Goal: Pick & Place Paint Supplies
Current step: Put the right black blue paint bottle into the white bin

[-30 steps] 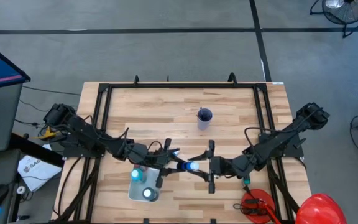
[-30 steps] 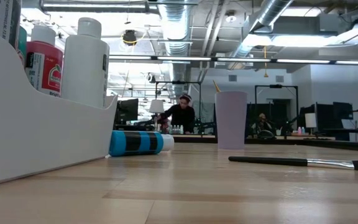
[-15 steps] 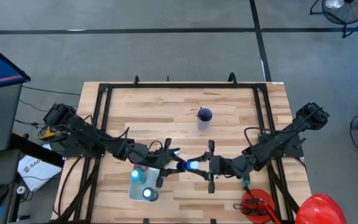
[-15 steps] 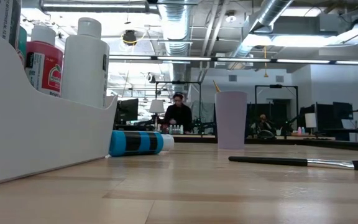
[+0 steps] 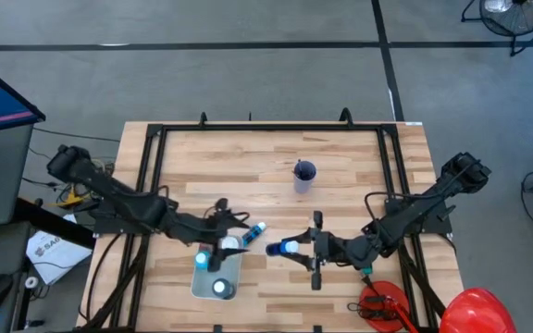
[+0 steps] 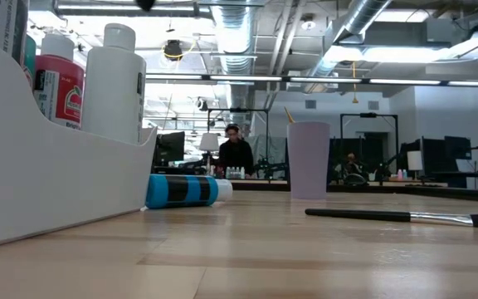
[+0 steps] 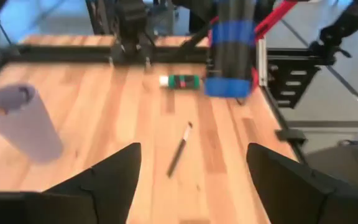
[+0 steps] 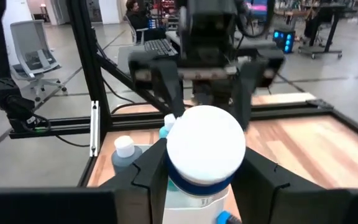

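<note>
The counter [image 5: 340,176] is pale wood in planks, smooth with a soft sheen, framed by matt black metal rails [image 5: 151,176]. The white tray [image 6: 48,178] looks like matt plastic. The paint bottles [image 6: 185,190] are smooth plastic, with printed labels and white caps. The lilac cup [image 6: 308,160] seems matt plastic, though distance blurs it. The fingers [image 8: 160,168] are dull black plastic.

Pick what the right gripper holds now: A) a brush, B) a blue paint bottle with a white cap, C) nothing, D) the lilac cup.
B: the right gripper is closed on the blue paint bottle, its white cap facing the wrist camera.
</note>
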Robot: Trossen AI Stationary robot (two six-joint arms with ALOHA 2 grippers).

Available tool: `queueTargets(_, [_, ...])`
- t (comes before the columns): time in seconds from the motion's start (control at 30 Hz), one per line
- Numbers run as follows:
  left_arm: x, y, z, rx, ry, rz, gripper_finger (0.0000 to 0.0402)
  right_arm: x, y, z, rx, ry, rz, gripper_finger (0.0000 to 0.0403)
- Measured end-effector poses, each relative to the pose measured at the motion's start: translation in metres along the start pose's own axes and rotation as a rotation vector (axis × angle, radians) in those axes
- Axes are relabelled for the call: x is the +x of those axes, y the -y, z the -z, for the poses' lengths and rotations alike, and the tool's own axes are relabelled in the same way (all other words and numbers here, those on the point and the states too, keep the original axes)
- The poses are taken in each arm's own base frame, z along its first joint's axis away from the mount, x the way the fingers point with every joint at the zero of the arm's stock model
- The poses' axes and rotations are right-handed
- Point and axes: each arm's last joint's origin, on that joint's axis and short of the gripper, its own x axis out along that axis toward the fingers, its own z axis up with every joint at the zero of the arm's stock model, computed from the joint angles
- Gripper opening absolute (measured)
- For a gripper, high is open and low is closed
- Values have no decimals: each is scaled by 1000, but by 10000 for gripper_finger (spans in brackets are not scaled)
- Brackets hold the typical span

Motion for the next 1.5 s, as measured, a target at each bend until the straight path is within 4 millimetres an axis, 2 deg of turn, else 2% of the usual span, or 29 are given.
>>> queueTargets(0.2, [-34, 1, 11, -52, -31, 30, 298, 1, 2, 2, 54, -16, 6, 131])
queueTargets(0.43, [-74, -13, 22, -115, 87, -76, 292, 5, -2, 8, 79, -47, -16, 131])
queueTargets(0.57, [-89, -21, 31, -151, 142, -133, 292, 21, -17, 17, 72, -96, -37, 132])
queueTargets(0.67, [-95, -27, 36, -170, 160, -156, 292, 41, -37, 18, 72, -145, -50, 132])
queueTargets(0.83, [-98, -29, 38, -193, 175, -153, 292, 71, -63, 24, -19, -311, 42, 132])
queueTargets(0.93, [-98, -27, 38, -189, 172, -144, 292, 90, -73, 16, -30, -324, 83, 132])
queueTargets(1.03, [-97, -26, 39, -186, 168, -138, 292, 108, -74, 18, -41, -385, 113, 132])
queueTargets(1.13, [-97, -26, 38, -190, 173, -137, 292, 123, -63, 28, -26, -482, 163, 133])
queueTargets(1.27, [-97, -26, 38, -185, 174, -136, 292, 137, -52, 31, 3, -481, 182, 135])
queueTargets(1.4, [-97, -26, 38, -177, 173, -138, 292, 141, -52, 39, -7, -496, 179, 139])
queueTargets(1.5, [-97, -26, 38, -176, 173, -138, 292, 140, -55, 36, 16, -471, 171, 138])
